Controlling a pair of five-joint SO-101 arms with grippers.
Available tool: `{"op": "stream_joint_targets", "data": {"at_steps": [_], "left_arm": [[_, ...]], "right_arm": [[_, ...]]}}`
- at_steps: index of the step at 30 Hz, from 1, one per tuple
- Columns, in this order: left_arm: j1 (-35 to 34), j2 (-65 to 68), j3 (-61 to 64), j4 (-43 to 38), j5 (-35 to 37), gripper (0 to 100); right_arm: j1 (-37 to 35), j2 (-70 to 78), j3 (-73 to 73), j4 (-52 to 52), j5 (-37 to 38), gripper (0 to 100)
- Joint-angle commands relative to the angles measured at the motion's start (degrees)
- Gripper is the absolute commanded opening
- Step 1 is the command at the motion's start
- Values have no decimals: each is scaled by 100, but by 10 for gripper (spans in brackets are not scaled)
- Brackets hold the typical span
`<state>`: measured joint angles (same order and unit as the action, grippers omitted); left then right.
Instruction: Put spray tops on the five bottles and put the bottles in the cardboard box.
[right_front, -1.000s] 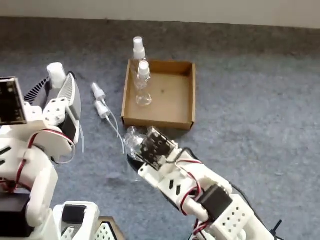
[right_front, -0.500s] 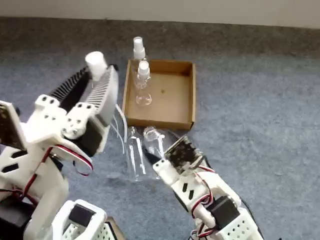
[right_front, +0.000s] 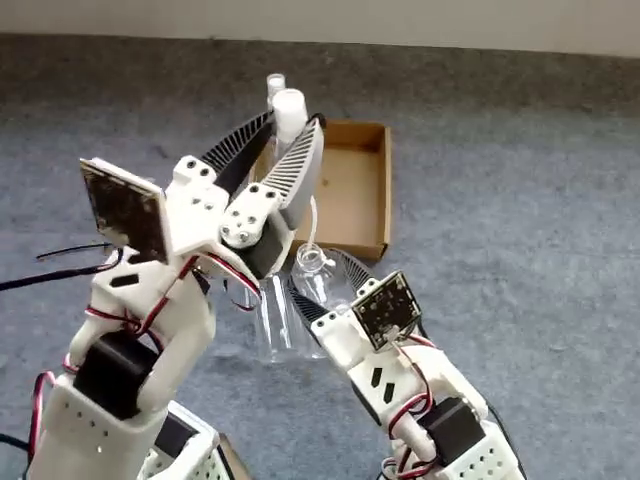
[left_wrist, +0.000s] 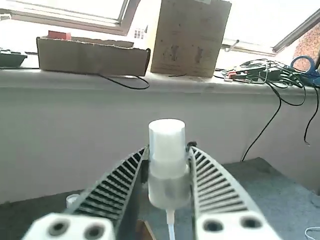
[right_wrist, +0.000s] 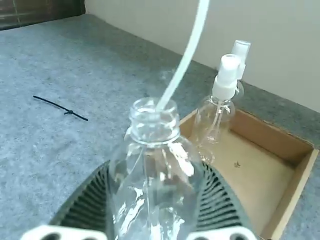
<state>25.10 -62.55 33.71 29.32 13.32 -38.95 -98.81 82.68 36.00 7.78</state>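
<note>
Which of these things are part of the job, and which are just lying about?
Job: spray top, open bottle, boxed capped bottle, second capped bottle, bottle on carpet, cardboard box.
Lying about: black tie, sill boxes, cables.

My left arm rises from my base and stretches forward over the table. Its gripper (right_front: 292, 122) is held high, with both ribbed fingers (left_wrist: 115, 185) pressed against a spray top (left_wrist: 166, 150). My right arm lies lower just beside it, angled in toward the left one, its gripper (right_front: 318, 285) clamped around a bottle (right_wrist: 152, 185) held neck up.
</note>
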Motion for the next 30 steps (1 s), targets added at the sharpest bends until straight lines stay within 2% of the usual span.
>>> {"op": "stream_joint_targets", "data": {"at_steps": [1,16,20,25,30], "left_arm": [[136,-40,-31,-255,-193,4],[286,-101,110,273,-193,4],[251,-101,171,897,-193,4],[251,-101,171,1916,-220,4],[251,-75,180,2259,-229,4]], "right_arm": [[-57,-57,-48,-119,-62,4],[-40,-57,-48,-127,-88,4],[198,-57,-57,-127,-105,4],[347,-57,-66,-127,-501,4],[347,-57,-75,-127,-501,4]]}}
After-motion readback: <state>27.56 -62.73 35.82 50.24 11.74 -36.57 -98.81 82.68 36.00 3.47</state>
